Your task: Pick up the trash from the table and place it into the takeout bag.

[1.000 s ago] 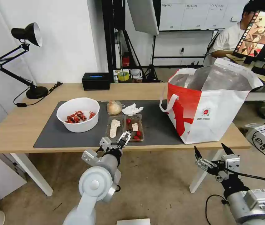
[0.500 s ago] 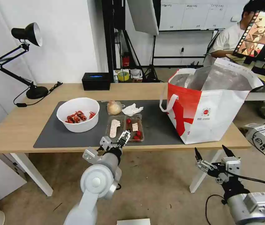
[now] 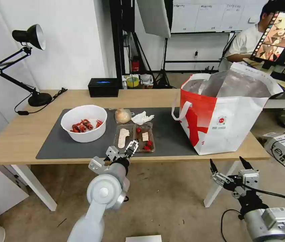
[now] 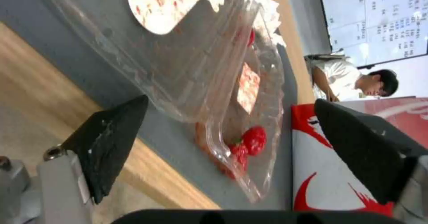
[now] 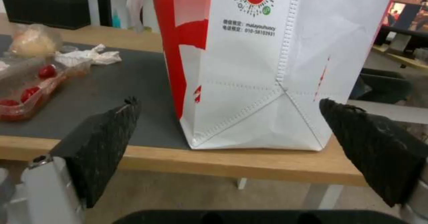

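The clear hinged tray (image 3: 134, 137) with red scraps lies on the dark mat (image 3: 169, 137) near the table's (image 3: 18, 137) front edge. My left gripper (image 3: 131, 147) is open at the tray's near rim; in the left wrist view the tray (image 4: 200, 67) sits between and beyond the spread fingers (image 4: 107, 143). The white bowl (image 3: 84, 123) of crayfish shells, the small bag with a beige lump (image 3: 122, 116) and the crumpled tissue (image 3: 142, 117) rest farther back. The takeout bag (image 3: 226, 114) stands open on the right. My right gripper (image 3: 228, 164) is held open in front of the table edge, above the height of its top, facing the bag (image 5: 249, 67).
A black desk lamp (image 3: 31, 37) stands at the table's back left, with a black box (image 3: 103, 86) at the back centre. A cardboard box (image 3: 283, 146) lies on the floor to the right. White table legs (image 3: 35, 185) stand under the front edge.
My left gripper has crept slightly left and toward the tray's near rim. The right arm has sunk a little. The trash and bag have not moved.
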